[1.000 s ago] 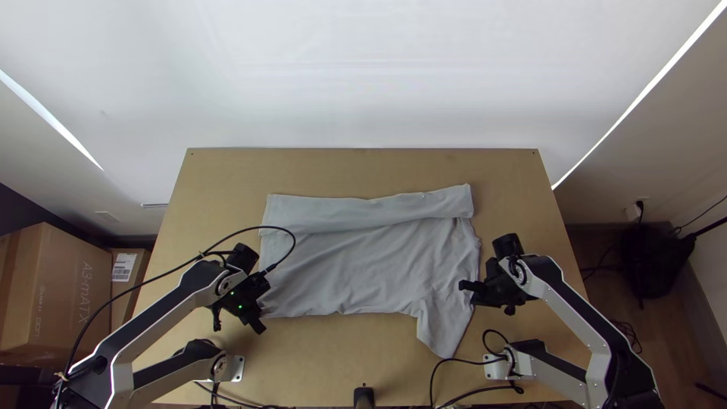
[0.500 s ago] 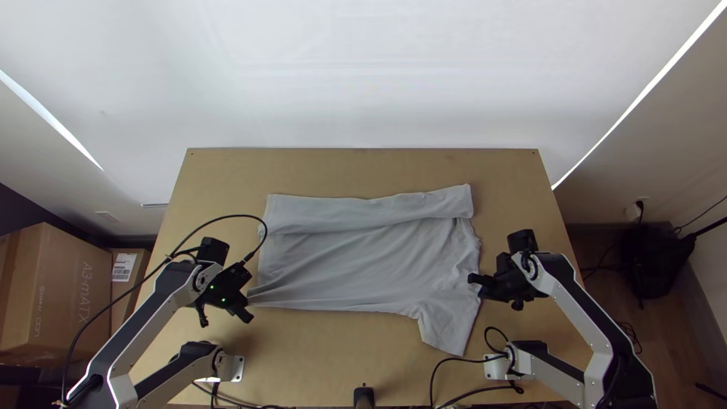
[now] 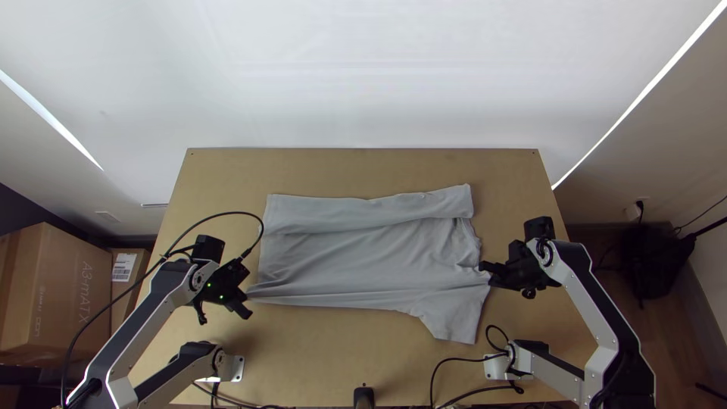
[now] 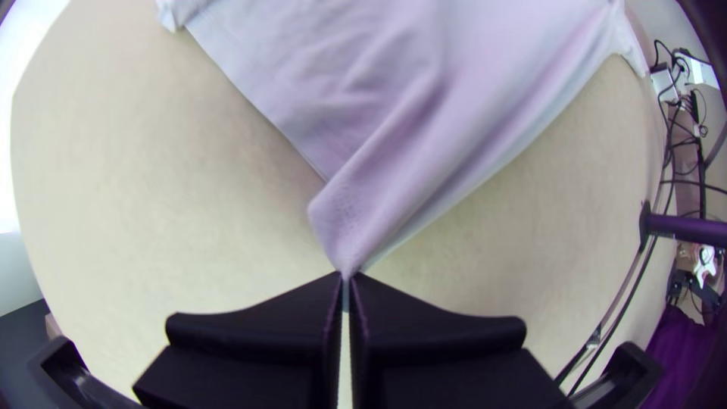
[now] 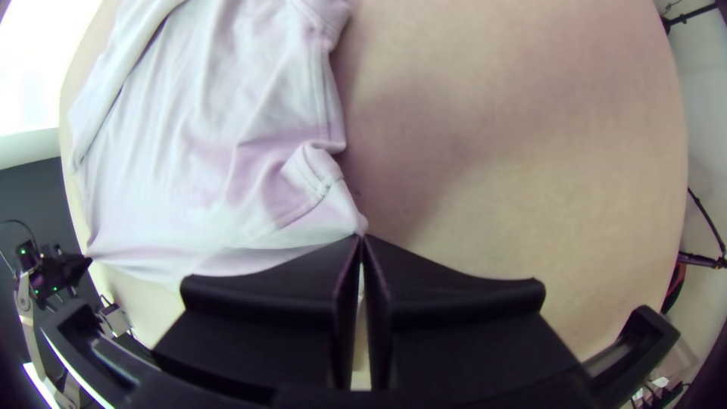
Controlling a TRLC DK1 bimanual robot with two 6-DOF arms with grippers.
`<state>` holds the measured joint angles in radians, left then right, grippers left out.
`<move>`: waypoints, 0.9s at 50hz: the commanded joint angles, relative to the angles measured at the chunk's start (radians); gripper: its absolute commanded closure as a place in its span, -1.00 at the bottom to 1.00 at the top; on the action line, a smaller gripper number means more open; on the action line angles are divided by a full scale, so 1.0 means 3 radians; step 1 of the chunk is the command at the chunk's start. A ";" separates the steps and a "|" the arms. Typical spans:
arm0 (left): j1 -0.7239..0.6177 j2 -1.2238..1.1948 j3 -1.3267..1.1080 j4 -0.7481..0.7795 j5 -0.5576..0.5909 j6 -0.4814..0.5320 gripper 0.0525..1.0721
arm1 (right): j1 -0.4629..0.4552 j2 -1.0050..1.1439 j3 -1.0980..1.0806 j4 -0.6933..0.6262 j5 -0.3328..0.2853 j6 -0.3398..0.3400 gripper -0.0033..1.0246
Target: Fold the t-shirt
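Two pinches hold the shirt (image 3: 363, 261): the left gripper (image 4: 347, 277) clenches a corner, the right gripper (image 5: 361, 237) the edge near the sleeve (image 3: 454, 322), fabric stretched between their fingertips. Best lift both together, evenly taut, then lay that side over, beyond the fingers.

By the right end effector (image 3: 491, 279), whose two wide flat black fingers (image 5: 273, 291) are closed together, part of a pale, soft-fabric t-shirt (image 5: 189, 159) is pinched at the tips. Beside the pinch, a stitched seam is bent into a small fold. Farther off, another part is held by the left end effector (image 3: 246, 295), and creases are drawn between them. A folded-over band is laid along the shirt's far side on the light wooden bench (image 5: 522, 151).
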<state>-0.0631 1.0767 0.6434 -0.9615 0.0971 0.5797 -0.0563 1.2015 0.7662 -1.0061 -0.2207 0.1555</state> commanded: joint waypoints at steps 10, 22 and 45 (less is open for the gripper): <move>-0.0173 0.0016 0.0448 0.0526 0.0024 -0.0368 0.95 | 0.0208 0.0030 0.0437 -0.0057 0.0066 0.0080 0.95; -0.0132 0.0369 0.0658 0.0735 0.0060 -0.0480 0.95 | 0.0239 0.0265 0.0800 -0.0047 0.0066 0.0080 0.95; 0.0093 0.0972 0.1230 0.1129 0.0408 -0.0823 0.95 | 0.0326 0.1078 0.1629 0.0035 0.0066 0.0106 0.95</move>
<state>-0.0528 1.3266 0.9581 -0.6395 0.2028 0.3576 0.0368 1.4708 1.1919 -1.0027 -0.2096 0.1749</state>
